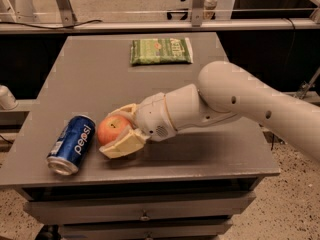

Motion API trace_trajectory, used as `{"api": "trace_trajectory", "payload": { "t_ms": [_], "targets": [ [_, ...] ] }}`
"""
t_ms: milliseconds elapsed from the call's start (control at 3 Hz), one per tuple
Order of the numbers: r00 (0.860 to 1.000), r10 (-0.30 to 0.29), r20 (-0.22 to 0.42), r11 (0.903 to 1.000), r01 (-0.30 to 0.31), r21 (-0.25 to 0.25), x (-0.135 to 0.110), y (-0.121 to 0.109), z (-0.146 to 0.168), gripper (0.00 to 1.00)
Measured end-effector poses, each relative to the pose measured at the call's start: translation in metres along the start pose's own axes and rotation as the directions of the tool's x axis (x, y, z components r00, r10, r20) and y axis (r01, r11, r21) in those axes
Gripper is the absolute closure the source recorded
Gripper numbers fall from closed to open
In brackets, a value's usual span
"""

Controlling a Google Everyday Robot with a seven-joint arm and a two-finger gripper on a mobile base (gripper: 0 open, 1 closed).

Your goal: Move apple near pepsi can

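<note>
The red-orange apple [113, 128] sits low over the grey table [90, 79], just right of the pepsi can. The blue pepsi can [72, 144] lies on its side near the table's front left corner, silver end toward the front. My gripper [118, 130] reaches in from the right on a pale arm [235, 104]. Its cream fingers [122, 145] are opening around the apple, one in front and one behind. A narrow gap shows between apple and can.
A flat green snack packet [161, 51] lies at the table's far centre. Drawers [145, 211] run below the front edge. Metal rails and frame legs stand behind the table.
</note>
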State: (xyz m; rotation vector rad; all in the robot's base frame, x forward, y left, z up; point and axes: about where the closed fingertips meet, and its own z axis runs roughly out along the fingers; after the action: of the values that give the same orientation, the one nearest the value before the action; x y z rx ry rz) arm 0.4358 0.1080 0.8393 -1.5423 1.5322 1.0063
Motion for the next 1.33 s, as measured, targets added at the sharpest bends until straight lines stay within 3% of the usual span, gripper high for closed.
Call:
{"api": "trace_trajectory", "payload": {
  "t_ms": [333, 667, 1000, 1333],
  "targets": [
    [1.0, 0.0, 0.0, 1.0, 0.0, 0.0, -0.002, 0.0, -0.001, 0.13],
    [1.0, 0.0, 0.0, 1.0, 0.0, 0.0, -0.003, 0.0, -0.001, 0.0],
    [1.0, -0.003, 0.01, 1.0, 0.003, -0.001, -0.008, 0.002, -0.003, 0.0],
    [0.999, -0.04, -0.004, 0.9968, 0.04, 0.069, -0.022, -0.003, -0.033, 0.0]
  ]
}}
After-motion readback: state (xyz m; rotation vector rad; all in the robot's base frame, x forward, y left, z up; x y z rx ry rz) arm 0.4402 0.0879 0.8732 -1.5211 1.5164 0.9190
